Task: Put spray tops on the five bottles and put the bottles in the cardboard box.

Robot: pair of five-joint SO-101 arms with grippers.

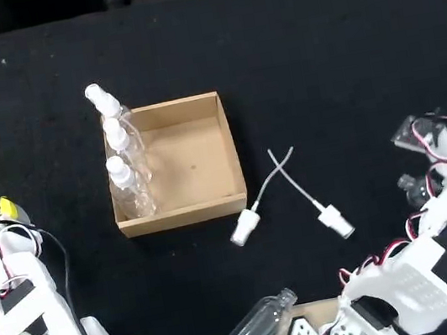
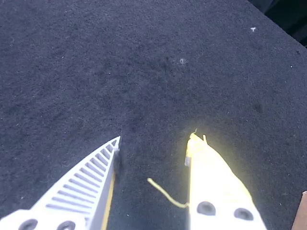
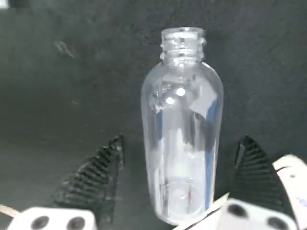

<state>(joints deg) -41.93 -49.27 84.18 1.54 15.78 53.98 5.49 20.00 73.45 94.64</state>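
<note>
Both grippers are released. The left gripper (image 2: 154, 139) hangs over bare table (image 2: 96, 57). Three capped bottles (image 1: 125, 162) line one wall inside the cardboard box (image 1: 195, 151). Two spray tops (image 1: 246, 226) lie just beside it, and one uncapped bottle (image 1: 254, 333) lies between the arms. The right gripper (image 3: 181, 139) straddles the fifth bottle (image 3: 182, 96) without touching it. This bottle looks light, slick and thin-walled — likely best pinched mid-body, gently.

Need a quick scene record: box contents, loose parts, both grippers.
box: cardboard box, three capped bottles standing along one wall
spray tops: two loose on the table beside the box
bottle A: uncapped, lying by the arm bases
bottle B: uncapped, between the right gripper fingers, not clamped
left gripper: open over table
</note>
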